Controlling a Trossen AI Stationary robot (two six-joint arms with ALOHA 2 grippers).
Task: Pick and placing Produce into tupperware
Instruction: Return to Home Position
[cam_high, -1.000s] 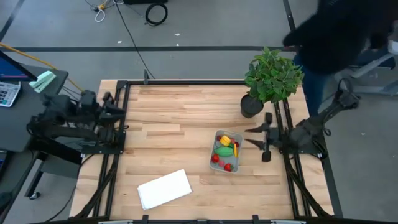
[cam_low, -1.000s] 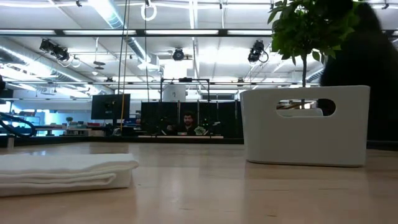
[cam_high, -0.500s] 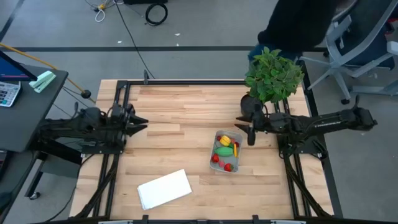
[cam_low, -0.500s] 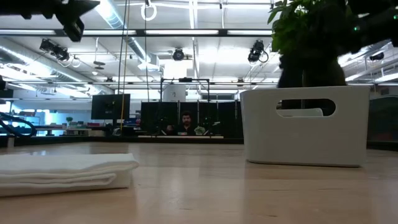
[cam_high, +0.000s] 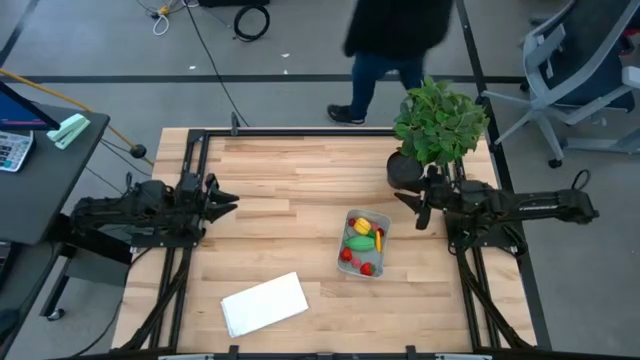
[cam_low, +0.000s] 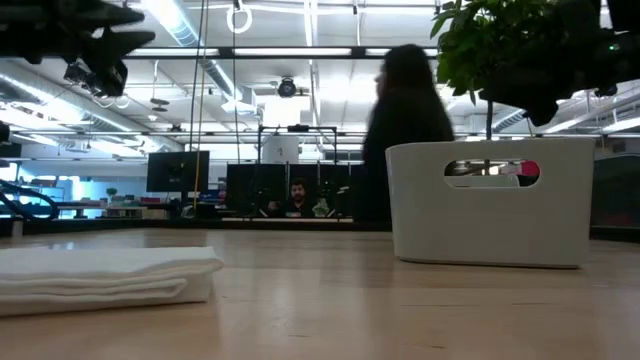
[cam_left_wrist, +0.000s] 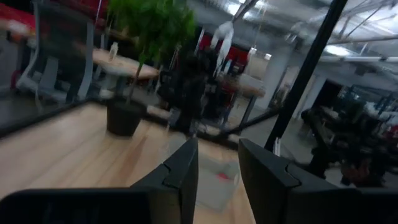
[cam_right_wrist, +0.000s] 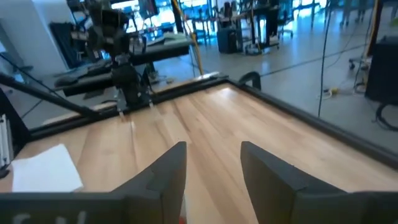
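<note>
Right gripper (cam_high: 412, 206) has shifted a bit toward the 12 o'clock edge. Its fingers are well apart with nothing held. Left gripper (cam_high: 230, 203) is at 9 o'clock, about where it was, with a narrow gap between its fingers, also empty. Tupperware (cam_high: 352, 214) sits on the table (cam_high: 290, 180) just right of centre, clear of both grippers. The produce (cam_high: 361, 242) is inside it: green oval, yellow pieces, red strawberries. Potted plant (cam_high: 440, 120) at 1 o'clock, near the right gripper. White sheet (cam_high: 264, 303) at 7 o'clock. Person (cam_high: 390, 40) has walked across to 12 o'clock beyond the table.
</note>
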